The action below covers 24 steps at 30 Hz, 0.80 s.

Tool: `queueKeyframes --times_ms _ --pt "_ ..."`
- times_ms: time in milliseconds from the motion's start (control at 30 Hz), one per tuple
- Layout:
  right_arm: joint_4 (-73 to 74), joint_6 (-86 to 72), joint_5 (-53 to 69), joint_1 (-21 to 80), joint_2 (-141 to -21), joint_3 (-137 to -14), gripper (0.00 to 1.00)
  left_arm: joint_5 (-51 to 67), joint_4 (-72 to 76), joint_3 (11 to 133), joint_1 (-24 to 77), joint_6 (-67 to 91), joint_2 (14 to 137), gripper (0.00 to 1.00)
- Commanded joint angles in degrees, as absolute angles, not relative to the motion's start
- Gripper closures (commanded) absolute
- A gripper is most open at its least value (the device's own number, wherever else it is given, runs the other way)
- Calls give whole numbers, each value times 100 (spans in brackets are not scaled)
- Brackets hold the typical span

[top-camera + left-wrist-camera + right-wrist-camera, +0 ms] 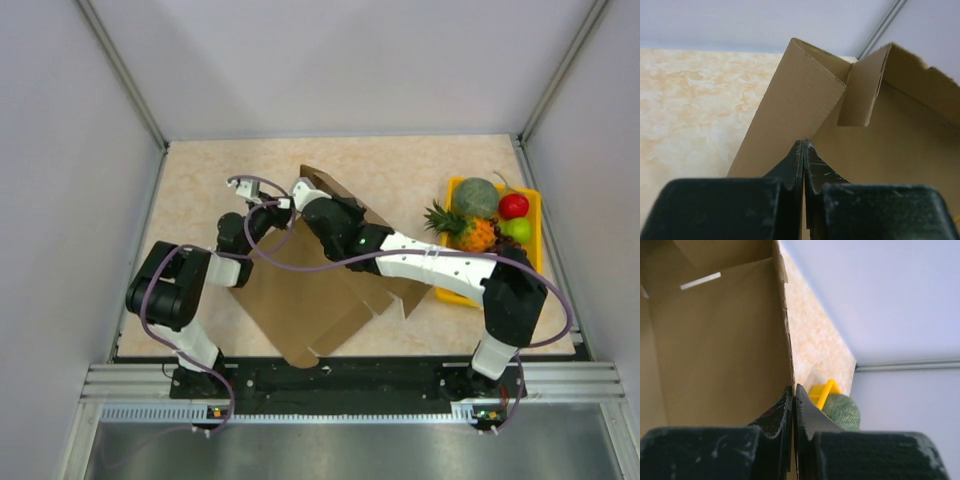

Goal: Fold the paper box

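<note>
Status check: the paper box [300, 310] is a half-folded brown cardboard sheet lying on the beige marbled table [200, 180]. Its near part lies flat and its far part is raised into walls. Both arms reach in over the box from its left and right sides and meet close to its far end. The left gripper [804, 147] is on the box's left side toward that far end. In the left wrist view its black fingers are pressed together with only a thin line between them, pinched on the bottom of a raised side panel that tilts up and away. A small flap hangs inward from that panel's top corner, and the inside of the box spreads out to the right of it. The right gripper [793, 390] is just right of the left one, by the box's far corner. The right wrist view shows a wall's edge running straight down into its closed fingers, so it's clamped on the cardboard too. The panel on the inner side of that wall has a thin bright slit in it. Off to the right of the box sits a yellow fruit tray [536, 235] with a pineapple [465, 230], a green melon [478, 196], a red apple [514, 206] and a green apple [518, 229]. The tray's near corner comes close to the box's right-hand tabs, but the right arm covers that spot, so I can't tell if they touch.
</note>
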<state>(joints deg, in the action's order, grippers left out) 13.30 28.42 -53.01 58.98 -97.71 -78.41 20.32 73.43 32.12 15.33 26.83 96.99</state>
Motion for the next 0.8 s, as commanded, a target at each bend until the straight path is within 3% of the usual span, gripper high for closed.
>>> queueKeyframes --times_ms 0,233,400,433,467,567,600,700,767 --pt "-359 4278 -5757 5880 -9729 -7726 100 2197 8271 3410 1512 3024 9809 100" --pt "-343 3982 -5608 5898 -9844 -7427 100 2276 7956 3024 1451 2655 9450 100" --pt "-132 3674 -5335 5898 -9782 -7286 100 2355 5759 3462 1354 1803 8755 99" --pt "-132 3665 -5300 5897 -9782 -7269 100 2173 5618 3437 1354 1776 8554 92" --pt "-132 3656 -5282 5889 -9791 -7269 100 2058 5529 3384 1354 1775 8473 71" --pt "-123 3630 -5177 5897 -9817 -7269 100 2065 5599 3392 1354 1574 8437 49" --pt "-114 3621 -5185 5897 -9843 -7269 100 2092 5242 3514 1354 1530 8490 36" --pt "-105 3639 -5221 5897 -9896 -7277 100 2469 4852 4025 1354 1380 8771 19" --pt "-114 3595 -5168 5880 -9853 -7277 100 2593 5035 4122 1397 1380 8947 16"
